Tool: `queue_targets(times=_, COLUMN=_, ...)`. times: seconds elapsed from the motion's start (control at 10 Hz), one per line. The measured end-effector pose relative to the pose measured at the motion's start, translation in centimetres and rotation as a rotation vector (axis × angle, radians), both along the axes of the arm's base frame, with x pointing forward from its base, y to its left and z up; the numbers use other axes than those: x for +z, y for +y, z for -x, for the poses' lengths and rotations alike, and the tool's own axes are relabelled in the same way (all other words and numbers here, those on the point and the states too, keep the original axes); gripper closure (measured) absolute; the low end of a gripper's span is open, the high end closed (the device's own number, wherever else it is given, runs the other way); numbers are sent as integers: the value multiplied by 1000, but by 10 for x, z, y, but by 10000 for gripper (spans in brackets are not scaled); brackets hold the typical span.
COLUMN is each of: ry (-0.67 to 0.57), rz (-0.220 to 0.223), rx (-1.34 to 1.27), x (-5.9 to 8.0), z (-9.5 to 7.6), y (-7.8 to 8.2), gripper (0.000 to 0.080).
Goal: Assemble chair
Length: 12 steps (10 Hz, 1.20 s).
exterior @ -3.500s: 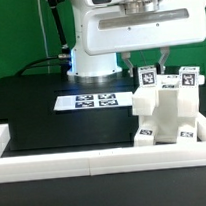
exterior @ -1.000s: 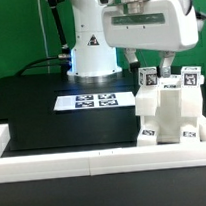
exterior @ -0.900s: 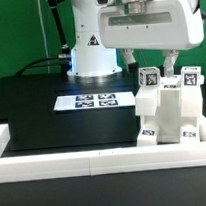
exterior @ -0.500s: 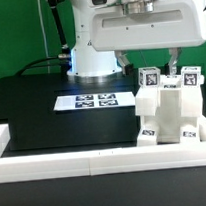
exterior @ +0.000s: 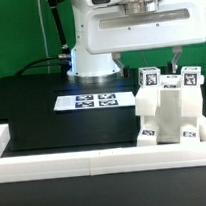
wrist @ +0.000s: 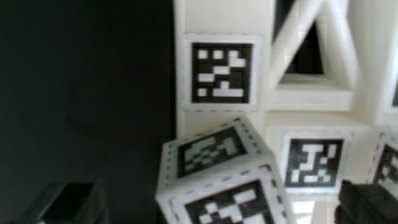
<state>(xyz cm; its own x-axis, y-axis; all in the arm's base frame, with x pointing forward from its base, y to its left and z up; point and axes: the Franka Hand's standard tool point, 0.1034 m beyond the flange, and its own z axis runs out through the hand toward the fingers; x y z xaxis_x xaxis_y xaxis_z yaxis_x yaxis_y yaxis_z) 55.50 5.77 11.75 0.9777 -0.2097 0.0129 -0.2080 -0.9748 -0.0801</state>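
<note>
The white chair assembly [exterior: 167, 111] stands at the exterior view's right, by the front rail, with several black-and-white tags on its top posts. My gripper [exterior: 148, 62] hangs just above those posts with its jaws wide apart and nothing held. One finger [exterior: 121, 59] is clear of the chair on the exterior view's left, and the other [exterior: 175, 57] is behind the posts. In the wrist view the gripper [wrist: 228, 205] straddles a tagged post top [wrist: 222, 190], and a dark fingertip [wrist: 71, 203] stands well apart from it.
The marker board [exterior: 91, 100] lies on the black table near the robot base [exterior: 92, 54]. A long low white border rail [exterior: 86, 163] runs along the front, with a side rail [exterior: 1, 137] at the exterior view's left.
The jaws have spread wider over the last second. The hand has turned back square above the chair's posts. The chair has moved slightly to the exterior view's right.
</note>
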Motion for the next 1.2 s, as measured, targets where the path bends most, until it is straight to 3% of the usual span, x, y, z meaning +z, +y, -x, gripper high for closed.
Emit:
queue_targets(times=0.5, ry=-11, rz=13, rx=174, x=0, z=0, y=-1, gripper=173)
queue_targets(times=0.7, ry=-11, rz=12, rx=161, x=0, z=0, y=-1, gripper=518)
queue_targets(times=1.2, ry=4, rz=5, rx=-42, x=0, z=0, y=-1, gripper=515)
